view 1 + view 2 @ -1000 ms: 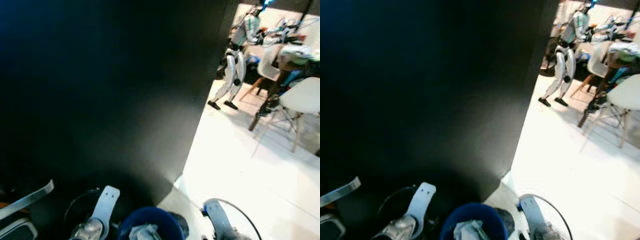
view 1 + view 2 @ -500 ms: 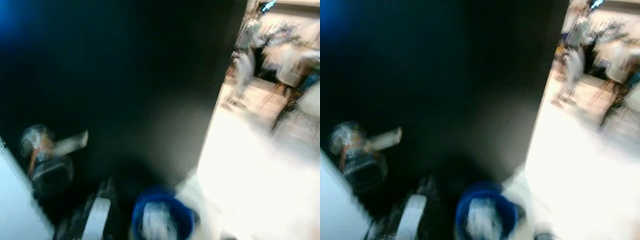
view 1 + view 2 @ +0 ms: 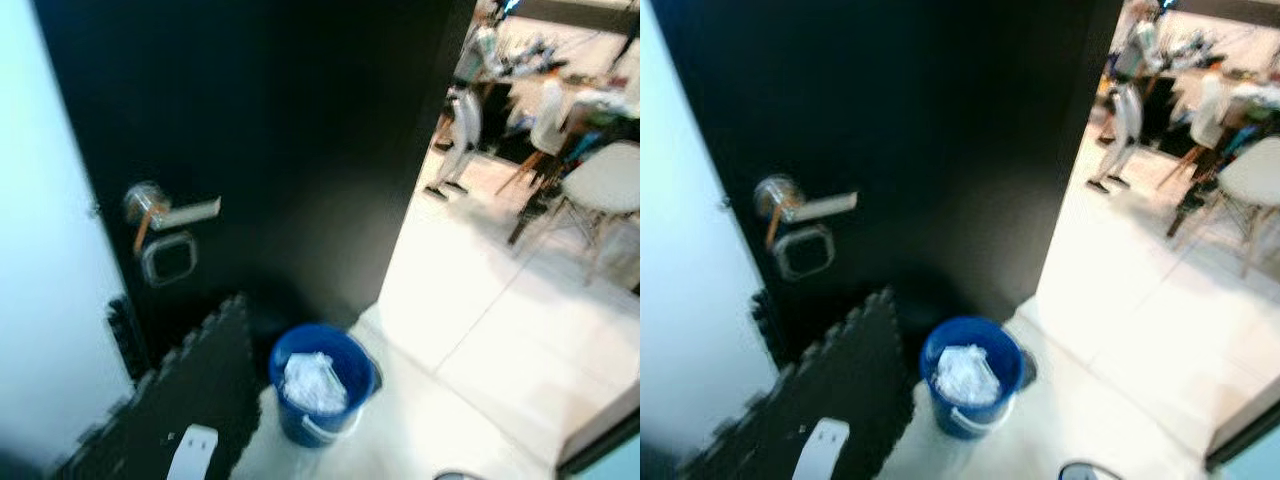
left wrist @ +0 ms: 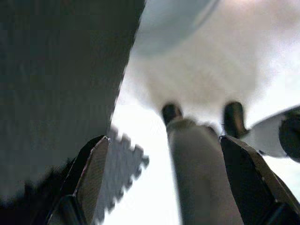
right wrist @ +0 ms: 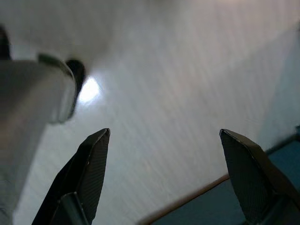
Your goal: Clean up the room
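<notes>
Both arms hang idle, left gripper [image 4: 161, 180] and right gripper [image 5: 166, 176] spread wide and empty. The blue bin [image 3: 320, 383], stuffed with paper [image 3: 312, 382], sits on the floor just ahead of them beside the black door [image 3: 260, 150]. Walking on blurred, a foot could clip it and spill the paper.

Blue plastic bucket [image 3: 318, 385], crumpled paper [image 3: 312, 381], glossy floor [image 3: 480, 330]
</notes>
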You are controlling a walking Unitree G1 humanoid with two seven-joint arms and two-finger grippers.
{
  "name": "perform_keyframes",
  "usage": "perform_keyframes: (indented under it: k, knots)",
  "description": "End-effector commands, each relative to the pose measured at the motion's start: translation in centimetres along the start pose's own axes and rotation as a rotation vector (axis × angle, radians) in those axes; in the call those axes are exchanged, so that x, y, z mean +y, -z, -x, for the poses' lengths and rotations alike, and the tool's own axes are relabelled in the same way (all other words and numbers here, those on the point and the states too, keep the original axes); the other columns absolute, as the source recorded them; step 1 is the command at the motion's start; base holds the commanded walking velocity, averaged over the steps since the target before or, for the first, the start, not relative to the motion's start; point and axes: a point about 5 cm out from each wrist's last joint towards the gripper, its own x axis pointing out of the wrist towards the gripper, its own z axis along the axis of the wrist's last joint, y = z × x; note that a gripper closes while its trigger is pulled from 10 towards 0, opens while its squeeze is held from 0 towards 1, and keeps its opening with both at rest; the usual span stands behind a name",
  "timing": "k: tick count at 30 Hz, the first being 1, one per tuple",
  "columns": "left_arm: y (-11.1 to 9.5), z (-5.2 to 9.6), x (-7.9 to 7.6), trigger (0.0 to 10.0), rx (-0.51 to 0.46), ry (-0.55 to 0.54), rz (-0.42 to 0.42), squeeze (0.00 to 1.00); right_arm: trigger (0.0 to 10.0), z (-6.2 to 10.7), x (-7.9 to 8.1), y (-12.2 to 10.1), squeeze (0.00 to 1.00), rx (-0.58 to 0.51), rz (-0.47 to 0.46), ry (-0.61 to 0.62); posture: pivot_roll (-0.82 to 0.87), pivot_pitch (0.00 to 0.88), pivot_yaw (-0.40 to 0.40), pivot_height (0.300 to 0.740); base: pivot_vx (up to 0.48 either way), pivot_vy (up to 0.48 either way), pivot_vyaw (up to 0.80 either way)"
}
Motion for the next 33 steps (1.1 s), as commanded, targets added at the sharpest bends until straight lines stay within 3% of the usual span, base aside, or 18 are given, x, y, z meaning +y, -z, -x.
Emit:
perform_keyframes:
  k: [1, 27, 33]
  knots:
    - [0.30, 0.01, -0.20, 10.0, 0.012, 0.007, -0.012, 0.00, 10.0, 0.05, -0.37, 0.90, 0.00, 0.020, 0.012, 0.015, 0.09, 0.000, -0.077, 0.735, -0.480, 0.000, 0.00]
    - [1.07, 0.02, -0.87, 10.0, 0.031, 0.020, -0.014, 0.00, 10.0, 0.07, -0.57, 0.70, 0.00, 0.015, 0.027, 0.006, 0.09, 0.000, -0.081, 0.740, -0.478, 0.000, 0.00]
    - [1.15, 0.04, -0.77, 10.0, 0.028, 0.012, 0.001, 0.00, 10.0, 0.07, -0.54, 0.57, 0.00, -0.004, 0.021, 0.014, 0.09, 0.000, -0.079, 0.740, 0.000, 0.000, 0.00]
